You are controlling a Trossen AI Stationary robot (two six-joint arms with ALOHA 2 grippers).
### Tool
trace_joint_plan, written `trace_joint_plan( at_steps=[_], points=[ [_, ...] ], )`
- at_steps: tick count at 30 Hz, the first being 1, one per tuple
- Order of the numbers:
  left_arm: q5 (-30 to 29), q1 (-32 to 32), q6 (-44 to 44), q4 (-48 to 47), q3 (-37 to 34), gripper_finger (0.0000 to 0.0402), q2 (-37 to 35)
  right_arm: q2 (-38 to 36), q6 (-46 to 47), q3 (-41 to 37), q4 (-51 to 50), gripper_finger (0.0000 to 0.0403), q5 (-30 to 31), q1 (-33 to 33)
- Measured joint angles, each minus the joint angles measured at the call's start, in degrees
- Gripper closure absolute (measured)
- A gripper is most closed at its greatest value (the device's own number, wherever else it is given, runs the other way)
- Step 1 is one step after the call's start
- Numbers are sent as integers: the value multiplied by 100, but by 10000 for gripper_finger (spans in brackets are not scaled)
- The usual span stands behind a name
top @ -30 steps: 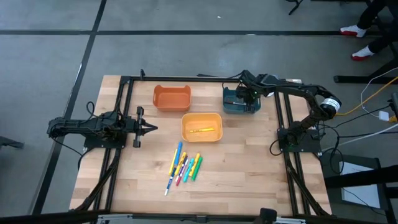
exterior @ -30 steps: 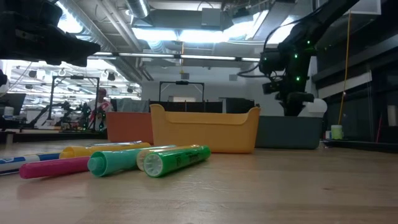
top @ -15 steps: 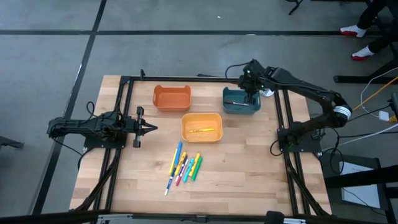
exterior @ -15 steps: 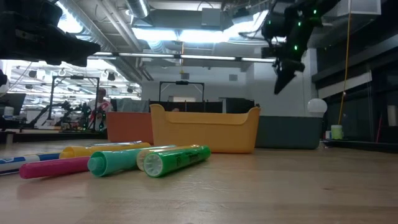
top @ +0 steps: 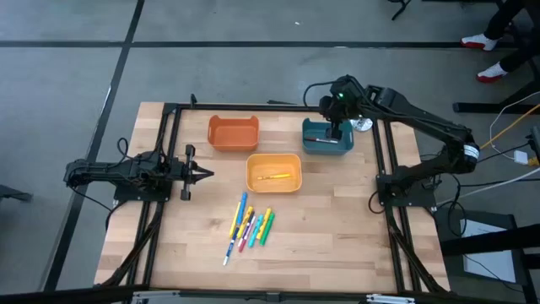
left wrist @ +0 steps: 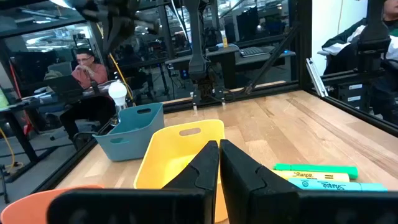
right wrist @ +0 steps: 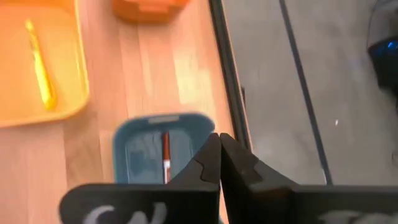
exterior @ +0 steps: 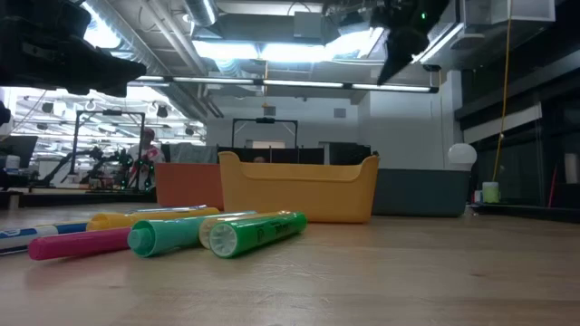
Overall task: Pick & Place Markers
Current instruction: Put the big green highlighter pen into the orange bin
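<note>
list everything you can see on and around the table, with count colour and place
orange bin: 1, orange, far side of table, looks empty
teal bin: 1, teal, far right, holds a red marker
yellow bin: 1, yellow, table centre, holds a yellow marker
loose markers: roughly seven, blue, yellow, pink, green and orange, bunched on the bare wood nearer than the yellow bin
table: 1, light wood with black frame rails
people: at least 2, one seated at a desk in the room beyond the table, another partly in view
left gripper: 1, dark, shut, waiting at the table's left side
right gripper: 1, dark, shut, empty, raised above the teal bin
</note>
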Motion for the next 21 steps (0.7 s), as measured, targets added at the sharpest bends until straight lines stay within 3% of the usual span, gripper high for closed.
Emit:
trace_joint_plan(
  at_steps=[9,21],
  points=[
    [0,2,0,1,1,392,-1,0,137,505,4,403,3,754],
    [0,1,0,0,2,393,-1,2,153,541,-22,403,5,1862]
  ],
)
